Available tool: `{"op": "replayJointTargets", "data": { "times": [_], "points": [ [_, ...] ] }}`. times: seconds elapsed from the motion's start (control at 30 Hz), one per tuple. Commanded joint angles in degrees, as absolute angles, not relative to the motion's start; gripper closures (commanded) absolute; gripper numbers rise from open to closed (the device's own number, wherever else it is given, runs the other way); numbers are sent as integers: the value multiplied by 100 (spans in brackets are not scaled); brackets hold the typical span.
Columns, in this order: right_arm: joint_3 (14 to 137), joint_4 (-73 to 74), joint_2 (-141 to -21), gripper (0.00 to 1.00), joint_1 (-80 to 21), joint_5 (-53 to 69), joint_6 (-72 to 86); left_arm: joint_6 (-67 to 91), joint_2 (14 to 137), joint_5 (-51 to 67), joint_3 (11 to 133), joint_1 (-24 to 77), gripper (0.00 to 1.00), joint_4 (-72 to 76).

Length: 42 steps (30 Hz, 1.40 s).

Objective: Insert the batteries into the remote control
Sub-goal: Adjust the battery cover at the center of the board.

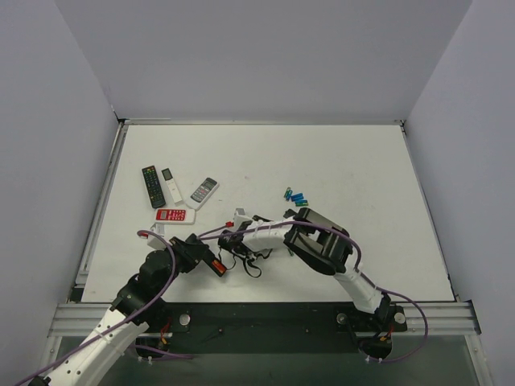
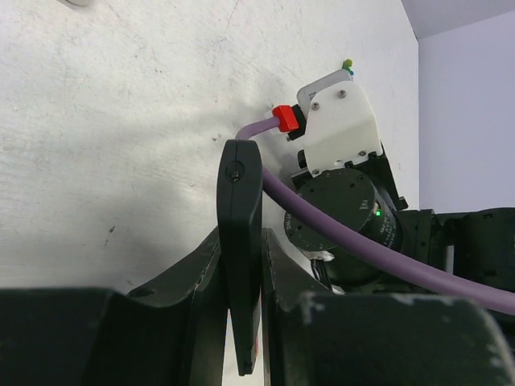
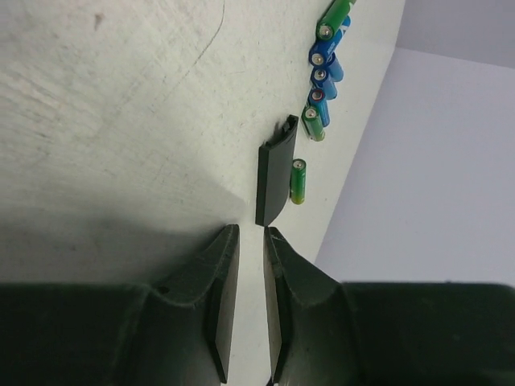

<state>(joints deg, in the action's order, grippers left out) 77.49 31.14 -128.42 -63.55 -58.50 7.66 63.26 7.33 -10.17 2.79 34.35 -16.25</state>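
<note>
My left gripper [image 2: 241, 251] is shut on the slim black remote control [image 2: 240, 185], held edge-on above the table. In the top view it sits at the near left [image 1: 208, 263], and an orange-red patch shows at the remote's end [image 1: 217, 268]. My right gripper [image 3: 251, 233] is narrowly open and empty, low over the table. The small black cover piece [image 3: 273, 181] lies just past its fingertips, with a green battery [image 3: 298, 181] beside it. Several blue and green batteries [image 3: 322, 76] lie further on, and also show in the top view [image 1: 296, 197].
A black remote with coloured buttons [image 1: 152, 186], a white remote [image 1: 170, 186], a grey remote [image 1: 204, 190] and a red-and-white remote [image 1: 175, 215] lie at the left. The right arm's wrist and purple cable [image 2: 338, 233] are close to my left gripper.
</note>
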Motion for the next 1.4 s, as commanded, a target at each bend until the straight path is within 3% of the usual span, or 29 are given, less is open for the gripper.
{"op": "replayJointTargets", "data": {
  "times": [0.0, 0.1, 0.2, 0.33, 0.47, 0.57, 0.8, 1.37],
  "points": [
    [7928, 3340, -12200, 84, -6442, -5169, 949, 6363, 633, -1028, 536, 3410, 100, -1494],
    [7954, 3322, -11770, 83, -6338, -4705, 853, 6363, 615, -1020, 536, 3410, 100, -1485],
    [7928, 3287, -11295, 75, -6136, -4047, 651, 6355, 633, -1002, 527, 3410, 100, -1433],
    [7761, 3252, -10558, 50, -5610, -2748, 466, 6346, 650, -949, 492, 3410, 100, -1301],
    [7218, 2946, -9968, 37, -4748, -707, 396, 6346, 650, -879, 448, 3410, 100, -1161],
    [6900, 2630, -9642, 38, -4169, 478, 361, 6337, 659, -853, 413, 3410, 100, -1037],
    [6337, 2074, -9430, 39, -3490, 1027, 62, 6363, 765, -774, 352, 3410, 100, -809],
    [6556, 1635, -10230, 45, -3217, 932, -553, 6284, 905, -712, 404, 3410, 100, -703]
  ]
}}
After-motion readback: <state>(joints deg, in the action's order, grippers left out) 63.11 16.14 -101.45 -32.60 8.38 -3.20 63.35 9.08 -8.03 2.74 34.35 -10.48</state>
